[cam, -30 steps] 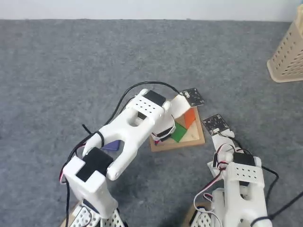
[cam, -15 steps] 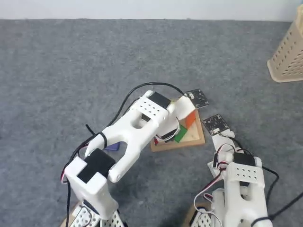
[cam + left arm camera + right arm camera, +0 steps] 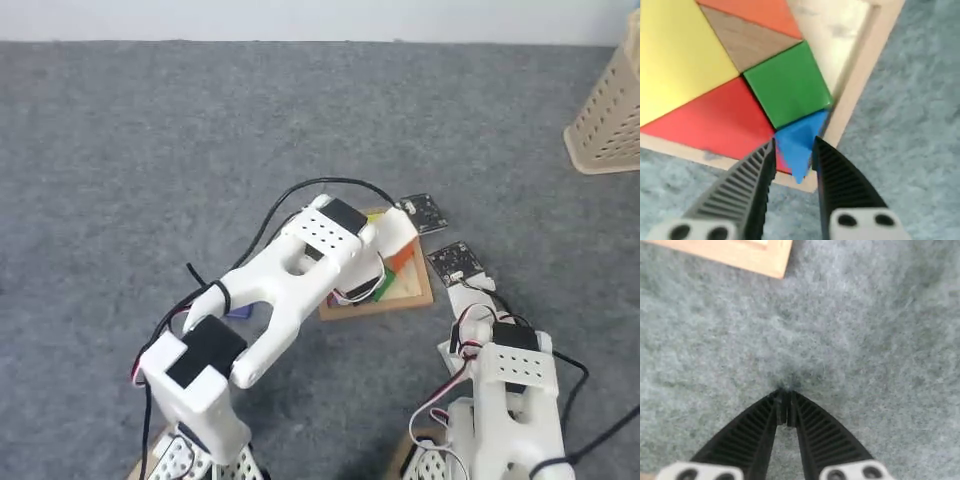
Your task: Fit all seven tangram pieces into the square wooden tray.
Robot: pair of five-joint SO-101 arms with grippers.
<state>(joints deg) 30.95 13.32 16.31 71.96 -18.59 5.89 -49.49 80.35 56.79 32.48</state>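
As counted across the views: two arms, two grippers, one square wooden tray (image 3: 860,75), seven tangram pieces. Six pieces at the tray, one of each: yellow piece (image 3: 675,60), orange piece (image 3: 760,12), brown triangle (image 3: 747,42), green square (image 3: 786,87), red piece (image 3: 715,122), blue triangle (image 3: 799,145). Seventh, a purple piece (image 3: 238,311), out on the grey carpet (image 3: 150,150), apart from the tray and half hidden under the left arm. First five laid flat and edge to edge inside the tray, with a bare strip of tray floor beside the green square and the orange piece, along the rim. Left gripper (image 3: 793,144) narrowed onto the blue triangle, one ribbed finger on either side of it. Blue triangle placed at the tray corner next to the green square, overlapping the red piece's tip. One tip aimed back toward the wrist and reaching across the rim; opposite edge, a short one, set crosswise between the fingers and meeting the green square's nearest side. Flat or tilted: cannot tell. Right gripper (image 3: 785,407) pinched fully together on nothing, above bare carpet near another corner of the tray.
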